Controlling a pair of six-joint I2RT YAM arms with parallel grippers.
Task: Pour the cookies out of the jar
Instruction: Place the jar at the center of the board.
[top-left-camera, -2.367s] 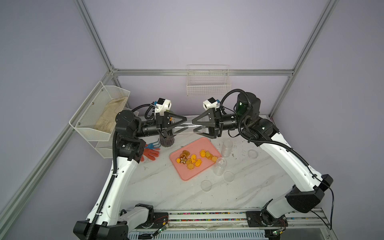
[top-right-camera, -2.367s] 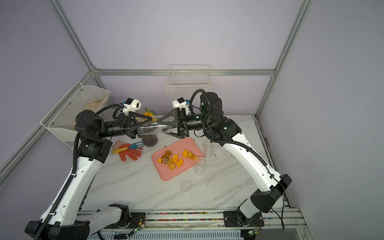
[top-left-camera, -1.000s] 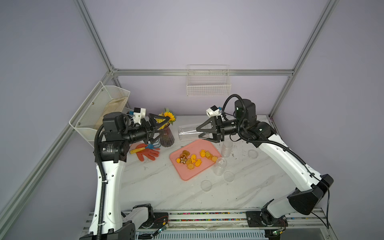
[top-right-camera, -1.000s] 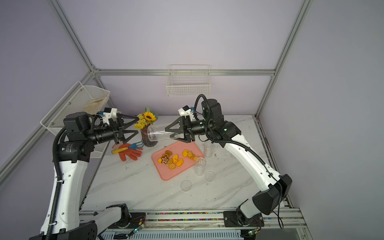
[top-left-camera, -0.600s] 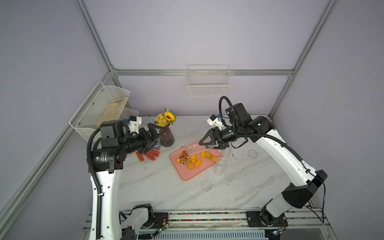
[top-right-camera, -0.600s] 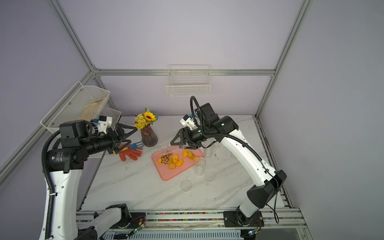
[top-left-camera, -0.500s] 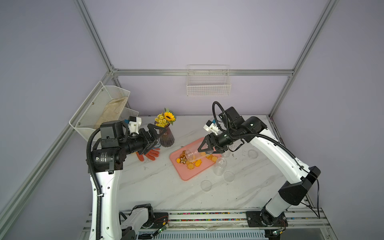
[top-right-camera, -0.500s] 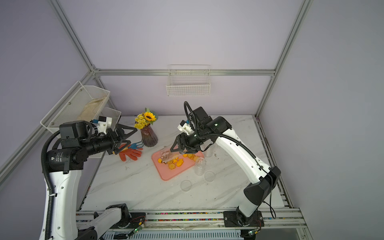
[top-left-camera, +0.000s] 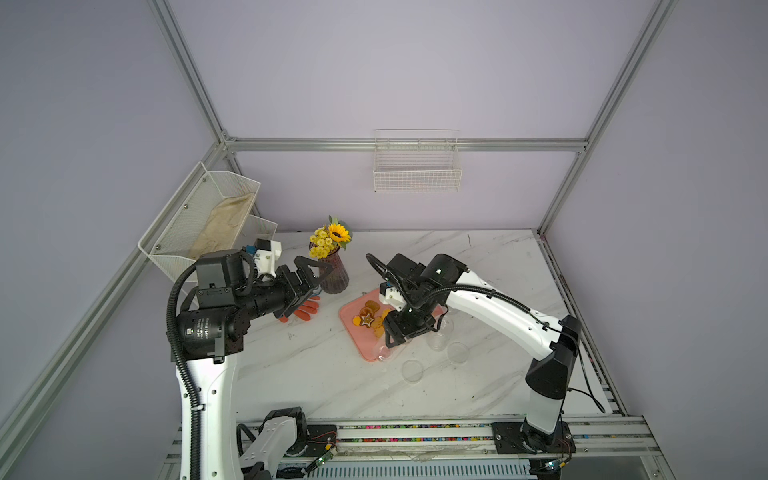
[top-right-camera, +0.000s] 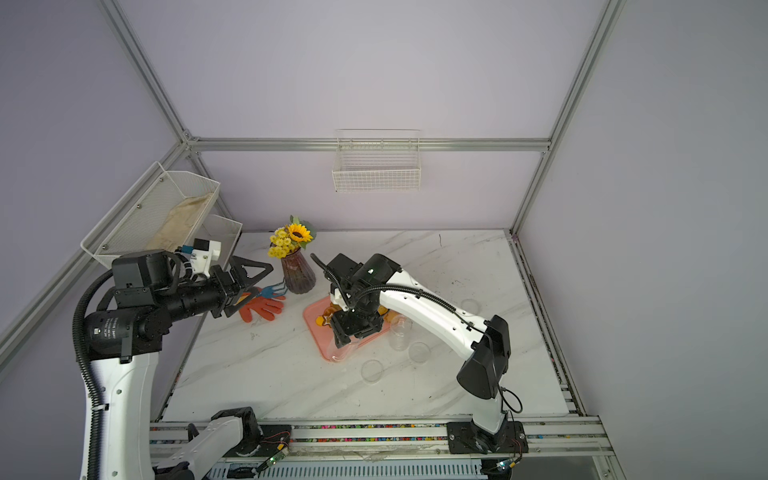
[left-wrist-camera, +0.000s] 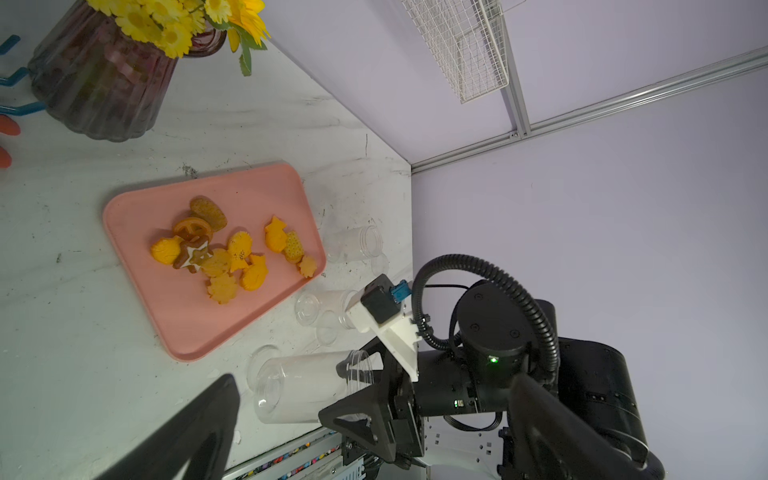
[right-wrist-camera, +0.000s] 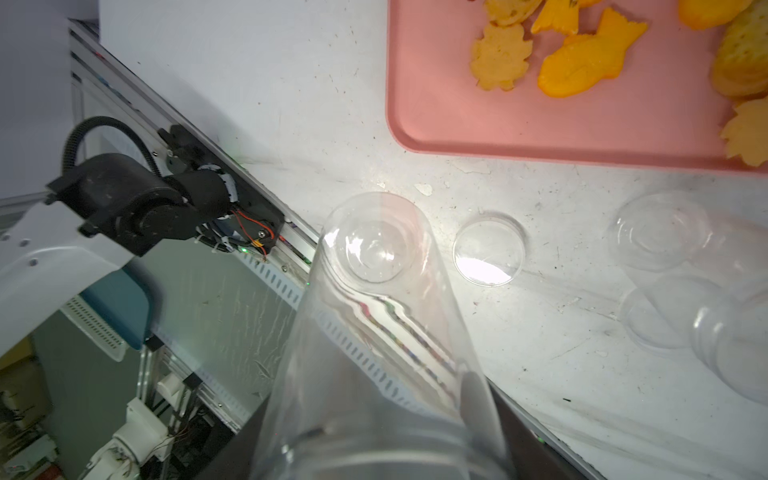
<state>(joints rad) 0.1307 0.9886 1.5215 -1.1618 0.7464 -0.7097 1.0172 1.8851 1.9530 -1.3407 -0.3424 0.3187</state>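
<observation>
As my right jaws drop from above the pink rectangular plastic tray (left-wrist-camera: 257, 195), they stay clamped on the clear, empty plastic jar (left-wrist-camera: 307, 386), now nearly upright, low beside the tray's near corner. Orange and brown shaped cookies (left-wrist-camera: 224, 249) lie heaped on the tray. My left jaws, pulled back, gape wide, holding nothing. Pouring looks finished; only setting the jar down remains.
</observation>
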